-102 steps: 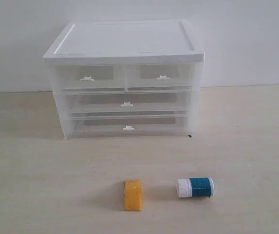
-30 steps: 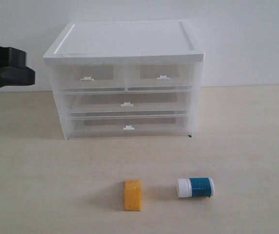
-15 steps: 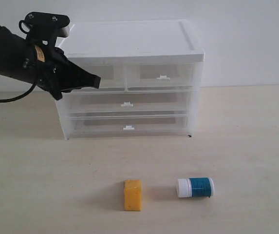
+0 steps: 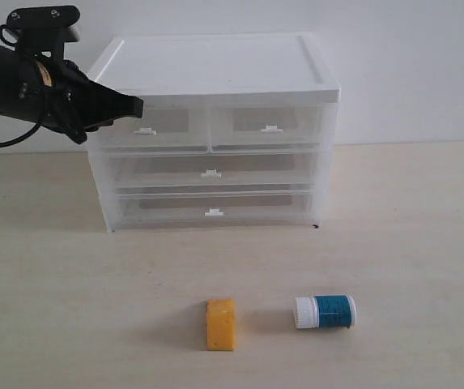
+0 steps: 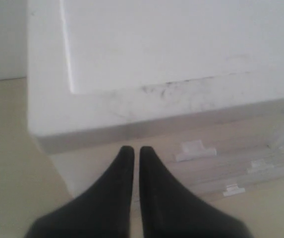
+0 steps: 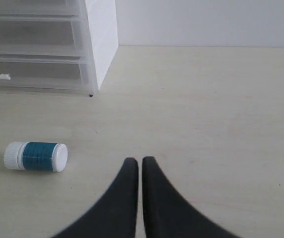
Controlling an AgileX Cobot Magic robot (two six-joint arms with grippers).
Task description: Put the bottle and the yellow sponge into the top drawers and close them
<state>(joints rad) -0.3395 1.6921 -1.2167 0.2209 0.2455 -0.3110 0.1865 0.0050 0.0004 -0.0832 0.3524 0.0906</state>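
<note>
The teal bottle [image 4: 325, 311] with a white cap lies on its side on the table, also seen in the right wrist view [image 6: 35, 156]. The yellow sponge [image 4: 220, 324] sits to its left. Both top drawers, left [image 4: 146, 128] and right [image 4: 269, 126], are closed in the white-topped chest [image 4: 211, 65]. My left gripper [image 4: 134, 105] is shut and empty, hovering in front of the chest's upper left corner, just left of the left top drawer's handle [image 5: 195, 150]; in its wrist view the left gripper [image 5: 133, 149] shows nothing held. My right gripper [image 6: 139, 161] is shut and empty over bare table, right of the bottle; it is out of the exterior view.
Two full-width drawers, middle [image 4: 210, 172] and bottom [image 4: 213, 211], are closed below the top pair. A white wall [image 4: 410, 65] stands behind the chest. The beige table [image 4: 410, 227] stretches around the chest and objects.
The left arm came in from the left edge, reached across the chest's front, then drew back left and slightly up. Bottle, sponge and drawers have not moved.
</note>
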